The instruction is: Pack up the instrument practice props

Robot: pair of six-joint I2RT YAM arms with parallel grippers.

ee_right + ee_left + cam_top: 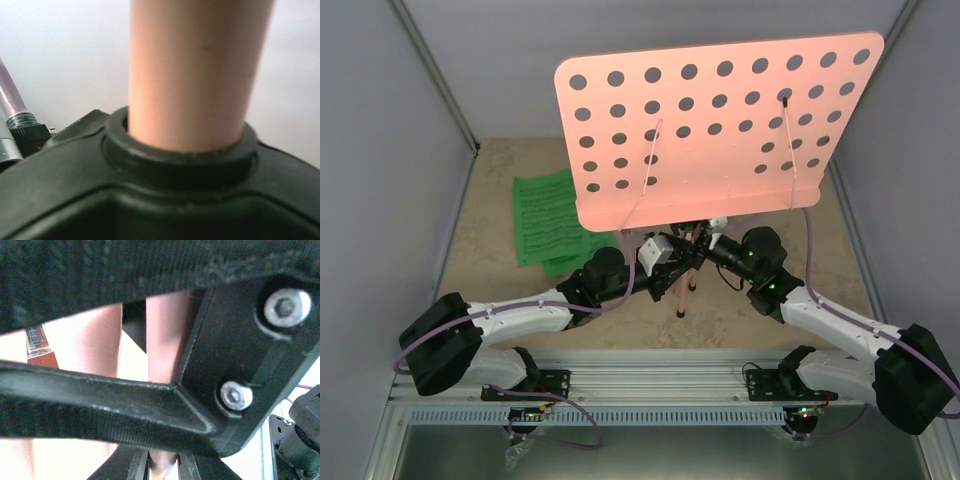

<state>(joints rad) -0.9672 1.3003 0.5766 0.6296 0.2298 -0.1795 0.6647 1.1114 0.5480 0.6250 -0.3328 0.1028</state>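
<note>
pink music stand [720, 130] upright, left hand [676, 268] clamped on its post, right hand [711, 244] at the post too, grip unclear, green sheet-music pages [548, 220] left of stand

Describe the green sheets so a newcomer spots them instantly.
Start at the big pink music stand, its desk dotted with holes. Left of it, flat on the beige table, lie the green sheet-music pages. Nothing else lying there is green.

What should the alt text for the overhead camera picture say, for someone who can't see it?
A pink music stand with a hole-punched desk stands upright in the middle, and the left arm and right arm reach in beneath the desk. On the left arm's side, green sheet-music pages lie on the table.
</note>
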